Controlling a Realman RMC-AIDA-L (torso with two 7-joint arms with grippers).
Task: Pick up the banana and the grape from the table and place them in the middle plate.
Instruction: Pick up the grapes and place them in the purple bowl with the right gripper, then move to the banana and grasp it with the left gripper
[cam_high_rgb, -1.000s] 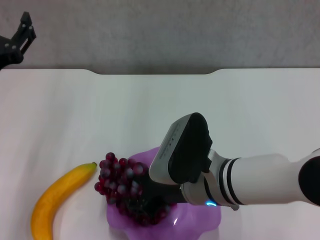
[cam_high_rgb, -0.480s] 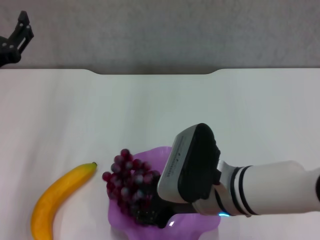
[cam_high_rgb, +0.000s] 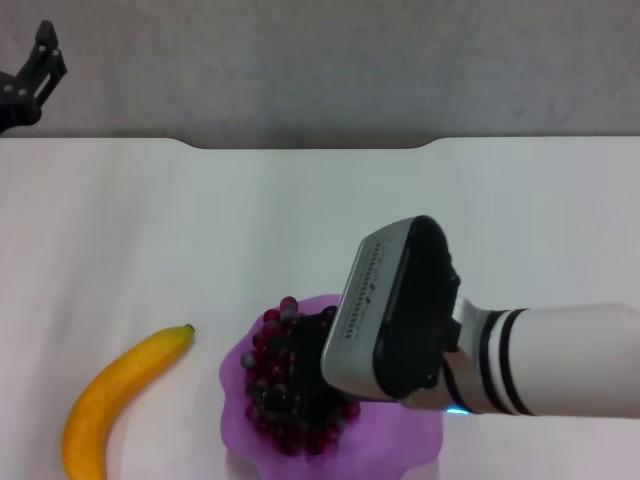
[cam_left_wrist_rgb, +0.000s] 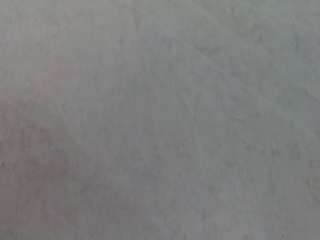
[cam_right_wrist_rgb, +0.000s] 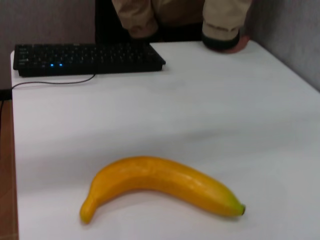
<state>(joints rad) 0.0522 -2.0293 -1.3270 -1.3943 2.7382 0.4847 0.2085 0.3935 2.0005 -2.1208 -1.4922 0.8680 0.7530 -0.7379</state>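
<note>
The grape bunch lies over the purple scalloped plate at the near middle of the white table. My right gripper reaches in from the right, its dark fingers in among the grapes and mostly hidden under the wrist housing; it is part open. The yellow-orange banana lies on the table left of the plate, apart from it. It also shows in the right wrist view. My left gripper is parked high at the far left, off the table, open.
In the right wrist view a black keyboard and a person's sleeved arms are at the table's left end, beyond the banana. The left wrist view shows only a grey surface.
My right gripper has carried the grape bunch to the right, from the plate's left rim to over its middle. The banana and the left arm have not moved.
</note>
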